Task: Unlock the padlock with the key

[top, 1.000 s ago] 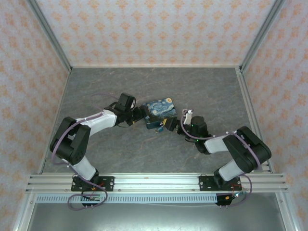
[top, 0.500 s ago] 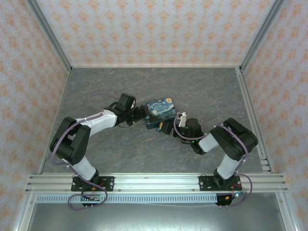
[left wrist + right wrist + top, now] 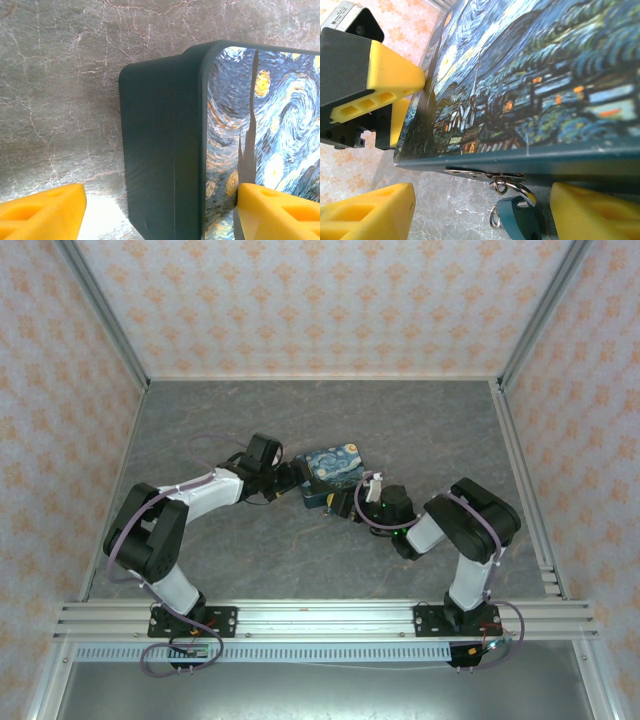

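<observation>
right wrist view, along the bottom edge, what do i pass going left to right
yellow gripper finger → padlock → other yellow gripper finger

The tin (image 3: 336,472) blocks the middle of the table (image 3: 420,430). The left pincer (image 3: 297,479) straddles its left end; the right pincer (image 3: 341,504) crowds its near side, where the padlock (image 3: 519,226) hangs between spread fingers (a thin gap on one side, a wide one on the other). The far table, both flanks and the near strip lie open up to the walls (image 3: 300,300).
</observation>
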